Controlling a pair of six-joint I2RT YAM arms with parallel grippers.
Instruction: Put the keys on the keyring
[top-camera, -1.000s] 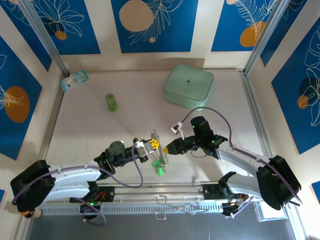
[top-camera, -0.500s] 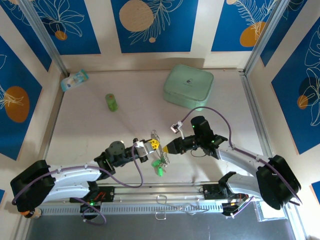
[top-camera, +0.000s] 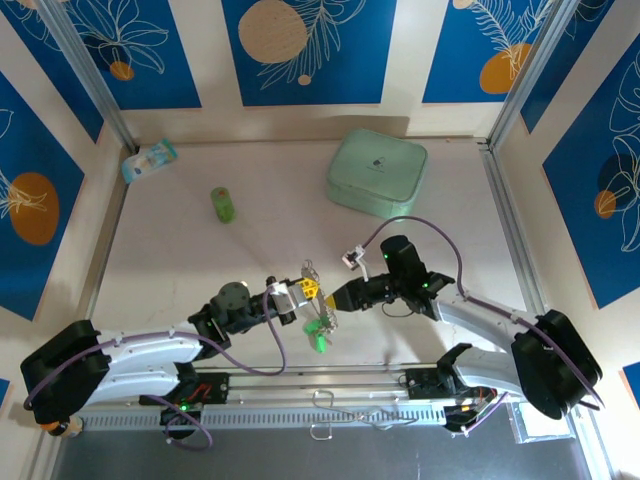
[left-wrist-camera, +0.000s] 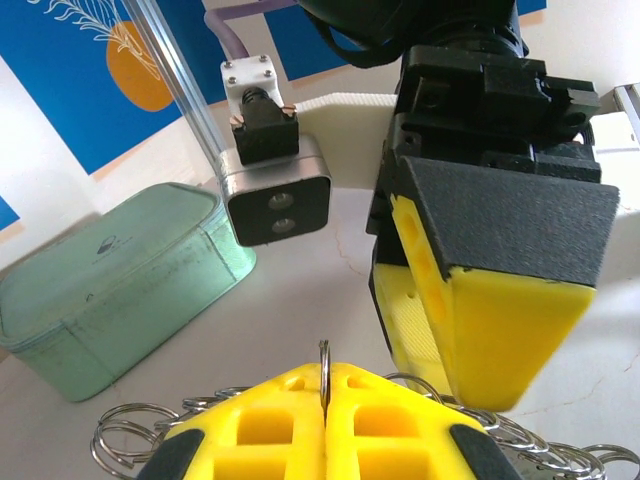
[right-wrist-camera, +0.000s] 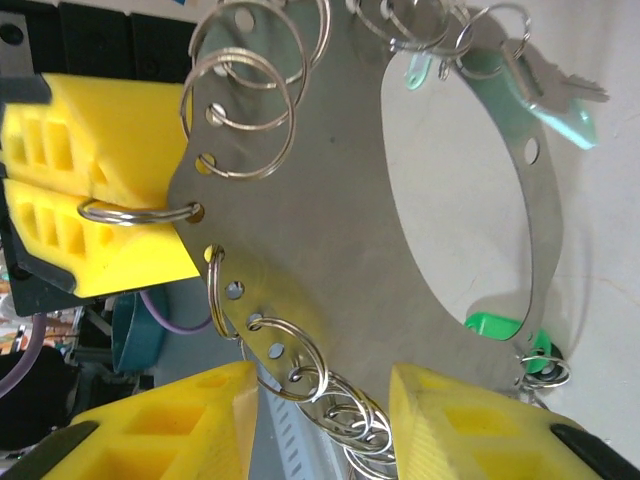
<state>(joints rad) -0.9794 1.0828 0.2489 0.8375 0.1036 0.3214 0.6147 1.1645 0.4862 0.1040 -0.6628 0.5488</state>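
Silvery sheet metal catches the eye first. The keyring (right-wrist-camera: 330, 200) is a flat, thin oval band with a large oval hole in its middle and a row of small punched holes along its rim. Many of the holes are threaded with wire rings (right-wrist-camera: 350, 420), which give the edge a chain-like look. It sits between the two arms, over the near half of the table (top-camera: 180, 270), held up clear of the tabletop.

The left gripper (left-wrist-camera: 325, 395) has its hollow-celled yellow plastic fingers pressed together, pinching one of those wire rings at the band's edge. The right gripper (right-wrist-camera: 320, 400) faces it. Its own yellow fingers stand apart, with the band's lower rim and a cluster of rings in the gap, and I can't see either finger pressing on the metal.

The keys (right-wrist-camera: 555, 80) hang from rings on the side of the band away from the left gripper. One has a dull silver blade and a pale mint plastic head, and a brighter green head shows at the lower rim.

Beyond the grippers the pale tabletop lies open. A mint-green case (top-camera: 376, 172), square with rounded corners, rests well apart toward the back right. A small green cylinder (top-camera: 222, 204) sits toward the back left, and a pale blue packet (top-camera: 148, 160) lies in the back left corner.
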